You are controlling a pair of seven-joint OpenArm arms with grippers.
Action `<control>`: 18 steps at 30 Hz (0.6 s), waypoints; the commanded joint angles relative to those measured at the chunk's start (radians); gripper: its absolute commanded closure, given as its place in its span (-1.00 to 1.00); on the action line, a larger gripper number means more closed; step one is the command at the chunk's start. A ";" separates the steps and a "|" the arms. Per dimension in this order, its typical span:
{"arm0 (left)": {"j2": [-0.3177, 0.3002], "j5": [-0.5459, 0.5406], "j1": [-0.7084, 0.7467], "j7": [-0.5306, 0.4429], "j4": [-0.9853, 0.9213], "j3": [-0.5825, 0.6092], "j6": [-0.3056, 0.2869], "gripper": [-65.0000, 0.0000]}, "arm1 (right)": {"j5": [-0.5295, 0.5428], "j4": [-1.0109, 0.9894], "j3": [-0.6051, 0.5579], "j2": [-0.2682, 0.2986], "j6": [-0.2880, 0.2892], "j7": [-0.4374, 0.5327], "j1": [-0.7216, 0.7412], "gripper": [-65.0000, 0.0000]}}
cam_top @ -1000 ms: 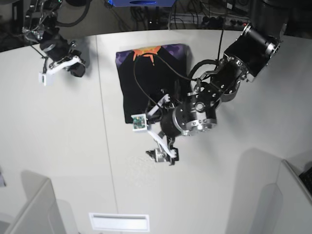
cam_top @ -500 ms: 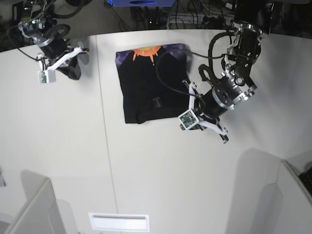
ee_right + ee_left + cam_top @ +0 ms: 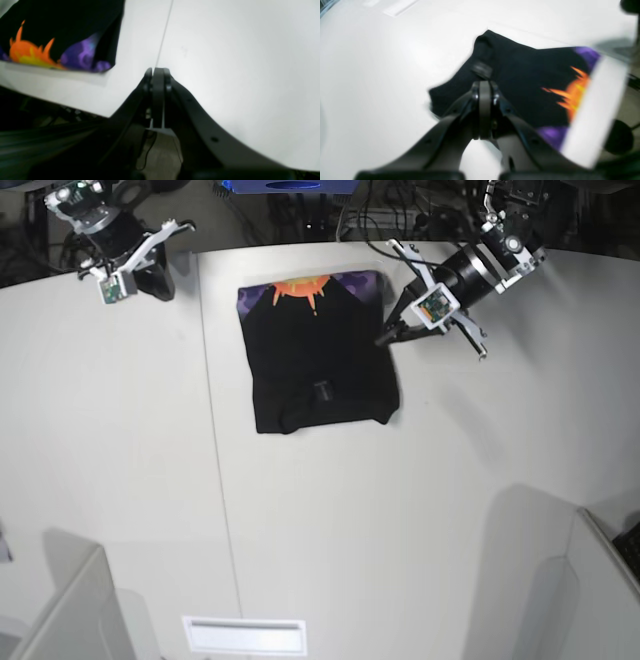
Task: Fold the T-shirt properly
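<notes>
Since the earlier frames, left gripper [image 3: 385, 338] has pulled back from the shirt's lower edge to the upper right of the base view, its tip just beside the T-shirt's right edge; its jaws are pressed together, holding nothing. Right gripper [image 3: 160, 288] sits at the upper left near the table's far edge, clenched on nothing. T-shirt [image 3: 315, 355] lies folded into a rough rectangle at upper centre on the white table [image 3: 400, 510], orange sunburst and purple print along its far edge, a bunched fold near its lower edge. Wide bare tabletop lies open below and on both sides. No legible writing.
</notes>
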 commanded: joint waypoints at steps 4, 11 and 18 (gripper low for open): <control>-0.032 -0.014 0.121 -0.124 0.015 -0.009 0.003 1.00 | 0.012 0.018 0.006 0.012 0.002 0.087 -0.076 1.00; -0.029 0.099 0.293 -0.204 0.014 -0.007 0.058 1.00 | 0.010 0.018 0.006 0.012 0.002 0.136 -0.166 1.00; -0.033 0.095 0.416 -0.208 0.014 -0.001 0.061 1.00 | 0.009 0.018 0.006 0.012 0.002 0.130 -0.298 1.00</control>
